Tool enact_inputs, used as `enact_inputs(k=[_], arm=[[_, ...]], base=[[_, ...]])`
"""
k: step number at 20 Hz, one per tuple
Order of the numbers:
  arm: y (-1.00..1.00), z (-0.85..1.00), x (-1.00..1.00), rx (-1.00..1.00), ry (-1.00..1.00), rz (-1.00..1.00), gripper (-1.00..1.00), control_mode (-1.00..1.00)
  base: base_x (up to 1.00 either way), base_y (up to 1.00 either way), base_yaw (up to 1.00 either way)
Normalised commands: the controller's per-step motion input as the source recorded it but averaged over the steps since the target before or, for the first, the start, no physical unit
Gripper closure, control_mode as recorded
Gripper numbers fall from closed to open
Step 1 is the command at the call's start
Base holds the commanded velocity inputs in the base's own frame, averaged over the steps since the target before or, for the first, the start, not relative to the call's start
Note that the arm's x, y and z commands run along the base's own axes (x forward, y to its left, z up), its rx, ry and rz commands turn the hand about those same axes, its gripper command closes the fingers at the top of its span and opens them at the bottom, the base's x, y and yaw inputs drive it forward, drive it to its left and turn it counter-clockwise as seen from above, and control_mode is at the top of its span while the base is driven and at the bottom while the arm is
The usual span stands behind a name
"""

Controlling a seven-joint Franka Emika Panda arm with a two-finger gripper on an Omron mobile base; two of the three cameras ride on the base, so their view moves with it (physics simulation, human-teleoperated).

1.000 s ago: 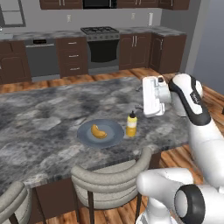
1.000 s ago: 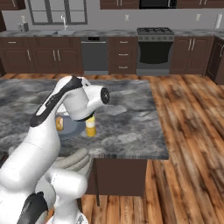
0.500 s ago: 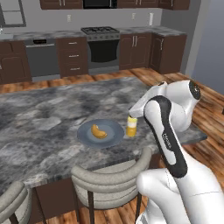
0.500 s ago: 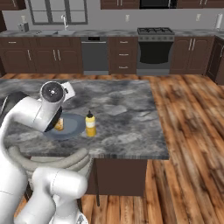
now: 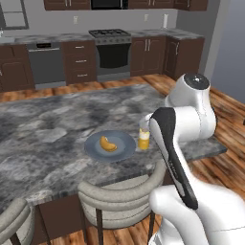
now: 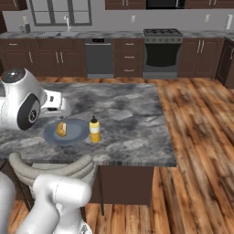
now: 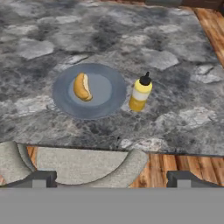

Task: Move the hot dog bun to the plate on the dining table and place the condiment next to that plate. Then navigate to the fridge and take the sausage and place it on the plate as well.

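Observation:
The golden-tan hot dog bun (image 7: 82, 86) lies on the round greyish-blue plate (image 7: 109, 98) on the dining table (image 7: 175, 57). Just right of the plate stands the yellow condiment bottle (image 7: 140, 93), upright, with its dark nozzle on top. Both base views show the same group: bun (image 5: 108, 143), plate (image 5: 122, 149) and condiment (image 5: 143, 139); bun (image 6: 61, 129), plate (image 6: 75, 133) and condiment (image 6: 94, 130). My gripper (image 7: 112, 180) hangs back over the table's near edge, open, with nothing between its fingertips (image 7: 41, 178). The fridge and the sausage are out of view.
A grey upholstered chair (image 7: 83, 164) is tucked under the near edge of the table, also seen as the chair (image 5: 119, 191) in the left base view. Wall counters with a stove (image 5: 112, 45) line the back. Wooden floor (image 6: 196, 137) lies right of the table.
The arm has swung from beside the bottle and folded back toward the base, its elbow now raised high. Bun, plate and bottle have not moved. The jaws have stayed open.

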Motion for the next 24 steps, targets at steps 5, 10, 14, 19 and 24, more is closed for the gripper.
enact_inputs(k=[5, 10, 14, 19, 24], arm=[[-0.03, -0.06, -0.55, -0.04, 0.12, -0.11, -1.0, -1.0], [0.0, -0.07, -0.18, -0.01, 0.0, 0.0, -1.0, 1.0], [0.0, 0.0, 0.0, 0.0, 0.0, 0.0, -1.0, 1.0], [0.0, 0.0, 0.0, 0.0, 0.0, 0.0, -1.0, 1.0], [0.0, 0.0, 0.0, 0.0, 0.0, 0.0, -1.0, 1.0]], base=[[0.0, 0.0, 0.0], [-0.38, 0.08, 0.0], [-1.0, 0.79, 0.01], [-0.78, 1.0, 0.15], [-0.37, 1.0, 0.1]])
